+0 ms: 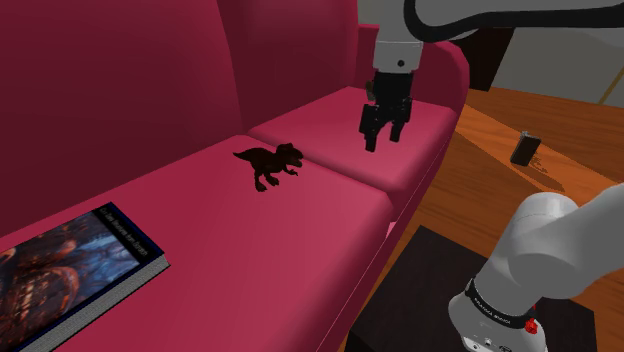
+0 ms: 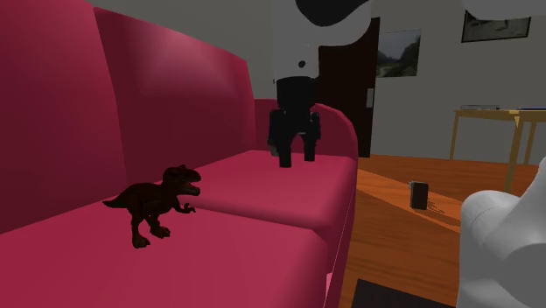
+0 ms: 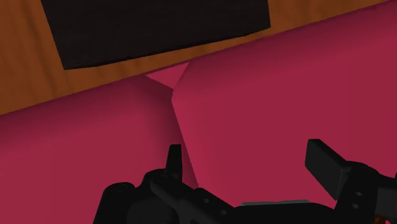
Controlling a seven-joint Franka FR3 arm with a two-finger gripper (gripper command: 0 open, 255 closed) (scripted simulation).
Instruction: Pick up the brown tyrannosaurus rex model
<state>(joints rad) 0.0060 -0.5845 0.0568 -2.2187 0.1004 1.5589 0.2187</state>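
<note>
The dark brown tyrannosaurus rex model (image 1: 270,163) stands upright on the red sofa's seat cushion (image 1: 250,240), close to the seam between two cushions. In the second exterior view the model (image 2: 157,203) faces that view's right, mouth open. My gripper (image 1: 383,138) hangs above the neighbouring cushion, apart from the model and toward the shoulder view's right. It is open with nothing between its fingers. In the wrist view the gripper (image 3: 249,162) looks down on the cushion seam (image 3: 175,105), and its fingers (image 3: 324,164) stand well apart.
A dark-covered book (image 1: 70,275) lies on the seat at the shoulder view's lower left. The sofa's backrest (image 1: 120,90) and armrest (image 1: 450,70) rise around the seat. A small dark object (image 1: 524,148) stands on the wooden floor. A yellow table (image 2: 499,131) stands farther off.
</note>
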